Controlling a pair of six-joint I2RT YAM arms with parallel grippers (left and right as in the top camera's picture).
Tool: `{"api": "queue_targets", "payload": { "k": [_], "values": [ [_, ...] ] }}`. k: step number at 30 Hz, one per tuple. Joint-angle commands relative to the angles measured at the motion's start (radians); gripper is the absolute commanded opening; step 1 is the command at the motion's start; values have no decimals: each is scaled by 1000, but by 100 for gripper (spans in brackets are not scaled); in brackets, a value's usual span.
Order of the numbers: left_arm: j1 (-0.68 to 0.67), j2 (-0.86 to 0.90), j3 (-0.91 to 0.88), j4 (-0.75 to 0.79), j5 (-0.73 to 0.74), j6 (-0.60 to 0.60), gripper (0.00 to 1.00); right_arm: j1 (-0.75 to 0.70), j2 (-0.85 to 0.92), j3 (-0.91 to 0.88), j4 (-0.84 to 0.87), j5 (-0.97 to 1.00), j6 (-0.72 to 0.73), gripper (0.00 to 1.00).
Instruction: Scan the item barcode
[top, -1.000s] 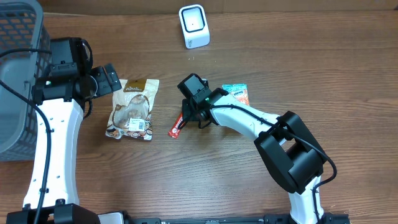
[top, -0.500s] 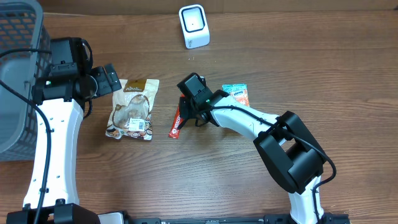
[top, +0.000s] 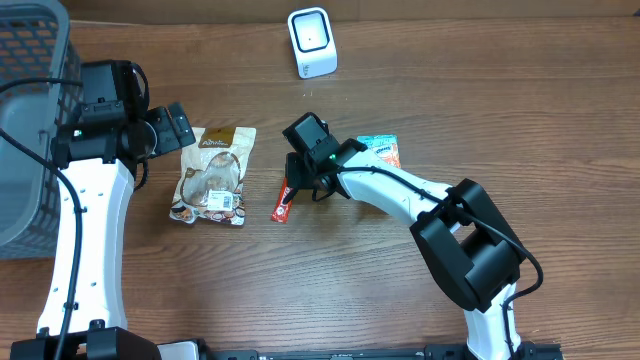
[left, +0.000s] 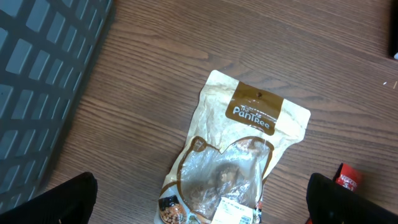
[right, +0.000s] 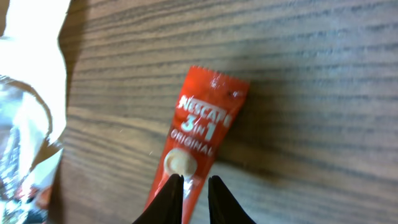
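A red Nescafe 3-in-1 sachet (top: 284, 202) (right: 200, 127) lies flat on the wooden table, left of centre. My right gripper (top: 298, 186) (right: 195, 181) hangs right over the sachet's upper part. Its jaws are parted by a narrow gap, and the sachet shows in that gap. The white barcode scanner (top: 311, 41) stands at the table's far edge. My left gripper (top: 187, 127) (left: 202, 200) is wide open above a beige snack pouch (top: 212, 175) (left: 244, 149) and holds nothing. No barcode shows on the sachet's upper face.
A grey mesh basket (top: 28, 120) (left: 43, 81) stands at the left edge. A teal and orange packet (top: 380, 150) lies beside the right arm. The pouch's pale edge (right: 31, 93) reaches into the right wrist view.
The right gripper has shifted slightly left and away with the sachet's end, and its jaws have parted a little. The left arm has not moved.
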Motion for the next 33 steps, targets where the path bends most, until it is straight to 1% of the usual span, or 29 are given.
{"api": "queue_targets", "payload": {
  "k": [1, 2, 5, 10, 13, 19, 33],
  "values": [
    [8, 5, 6, 1, -5, 20, 100, 13, -52, 35, -39, -46, 54, 17],
    [8, 5, 6, 1, -6, 20, 100, 20, -51, 31, -56, -45, 75, 17],
    [8, 5, 6, 1, -5, 20, 100, 47, -50, 16, -64, -34, 80, 17],
    [8, 5, 6, 1, -6, 20, 100, 101, -40, -10, -47, 50, 86, 17],
    [8, 5, 6, 1, -5, 20, 100, 132, -20, -12, -34, 99, 129, 24],
    [8, 5, 6, 1, -5, 20, 99, 168, 1, -16, -33, 196, 128, 24],
    [8, 5, 6, 1, -5, 20, 99, 175, 1, -16, -72, 196, 129, 24]
  ]
}}
